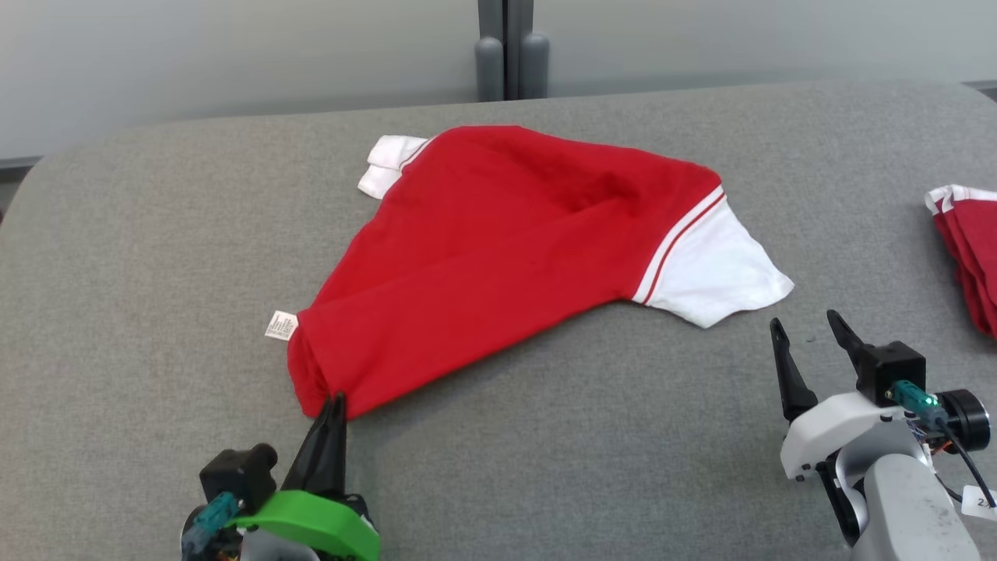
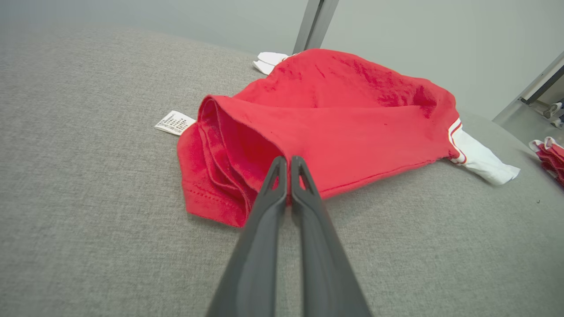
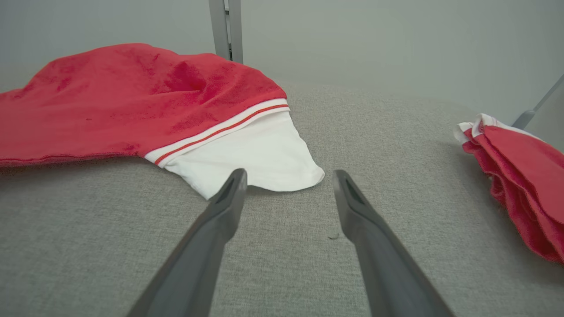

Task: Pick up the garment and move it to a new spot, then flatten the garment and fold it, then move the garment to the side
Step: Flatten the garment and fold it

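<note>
The garment (image 1: 506, 257), a red shirt with white sleeves, is seen in the head view lying loosely across the middle of the grey padded table (image 1: 623, 452). It is bunched rather than flat, with one white sleeve (image 1: 716, 273) laid out toward the right and a care label (image 1: 281, 325) sticking out at its near left corner. That near corner is pinched by the left gripper (image 1: 335, 401), whose fingers are pressed together on the cloth. The corner is judged to have been chosen because it gives a firm edge by which the shirt can be lifted or drawn out straight. The right gripper (image 1: 806, 321) is held just short of the white sleeve with its fingers spread and nothing between them, presumably kept ready for a second hold. A second red garment (image 1: 970, 249) is left at the table's right edge, well apart. In the left wrist view the two fingers are shown clamped on a fold of the red hem (image 2: 211, 198), where several layers are stacked, so more than one layer may be caught. In the right wrist view the spread fingers are seen pointing at the sleeve's tip, near it but apart from it. The pick-up is judged barely begun, since the shirt is resting on the table.
</note>
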Available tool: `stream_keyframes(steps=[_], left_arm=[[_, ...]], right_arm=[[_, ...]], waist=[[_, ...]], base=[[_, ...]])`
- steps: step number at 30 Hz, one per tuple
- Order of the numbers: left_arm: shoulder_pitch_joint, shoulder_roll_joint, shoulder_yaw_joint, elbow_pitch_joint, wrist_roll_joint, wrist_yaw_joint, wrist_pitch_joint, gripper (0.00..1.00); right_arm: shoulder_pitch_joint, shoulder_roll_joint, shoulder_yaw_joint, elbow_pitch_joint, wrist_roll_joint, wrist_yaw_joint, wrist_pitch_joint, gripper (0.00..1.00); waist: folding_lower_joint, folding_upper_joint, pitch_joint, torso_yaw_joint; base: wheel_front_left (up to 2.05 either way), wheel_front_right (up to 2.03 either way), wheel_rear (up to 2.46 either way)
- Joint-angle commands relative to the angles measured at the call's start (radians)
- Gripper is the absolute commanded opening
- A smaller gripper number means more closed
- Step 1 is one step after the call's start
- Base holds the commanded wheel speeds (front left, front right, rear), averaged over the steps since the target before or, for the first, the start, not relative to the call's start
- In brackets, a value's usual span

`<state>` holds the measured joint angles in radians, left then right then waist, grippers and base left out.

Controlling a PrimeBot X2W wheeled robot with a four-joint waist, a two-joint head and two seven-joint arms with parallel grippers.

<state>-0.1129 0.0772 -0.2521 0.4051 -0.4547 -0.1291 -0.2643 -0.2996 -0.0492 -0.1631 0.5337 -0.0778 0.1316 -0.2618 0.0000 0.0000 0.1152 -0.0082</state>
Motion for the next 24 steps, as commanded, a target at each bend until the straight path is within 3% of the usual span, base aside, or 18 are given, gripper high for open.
stream_keyframes(steps=[1, 6, 13, 14, 15, 24], left_arm=[[0.031, 0.002, 0.025, -0.005, 0.013, -0.003, 0.000, 0.00], [0.107, -0.001, 0.123, 0.001, 0.051, -0.003, 0.000, 0.00], [0.110, 0.003, 0.191, 0.049, 0.095, -0.003, 0.000, 0.00], [0.109, 0.000, 0.199, 0.052, 0.106, -0.003, 0.000, 0.42], [0.108, -0.002, 0.201, 0.058, 0.115, -0.003, 0.000, 1.00], [0.095, -0.020, 0.210, 0.047, 0.150, -0.003, 0.000, 1.00]], right_arm=[[0.023, -0.003, -0.006, 0.001, 0.012, -0.002, -0.004, 1.00], [0.076, -0.003, -0.006, -0.015, 0.034, -0.002, -0.004, 1.00], [0.108, -0.003, 0.012, -0.038, 0.058, -0.002, -0.004, 1.00], [0.109, -0.003, 0.019, -0.043, 0.063, -0.002, -0.004, 1.00], [0.109, -0.003, 0.025, -0.048, 0.067, -0.002, -0.004, 1.00], [0.093, -0.004, 0.090, -0.073, 0.087, -0.002, -0.004, 1.00]], waist=[[0.0000, 0.0000, -0.058, 0.020], [0.0000, 0.0000, -0.089, 0.031], [0.0000, 0.0000, -0.085, 0.036], [0.0000, 0.0000, -0.083, 0.036], [0.0000, 0.0000, -0.082, 0.035], [0.0000, 0.0000, -0.051, 0.018]], base=[[0.00, 0.00, 0.00], [0.00, 0.00, 0.00], [0.00, 0.00, 0.00], [0.00, 0.00, 0.00], [0.00, 0.00, 0.00], [0.00, 0.00, 0.00]])
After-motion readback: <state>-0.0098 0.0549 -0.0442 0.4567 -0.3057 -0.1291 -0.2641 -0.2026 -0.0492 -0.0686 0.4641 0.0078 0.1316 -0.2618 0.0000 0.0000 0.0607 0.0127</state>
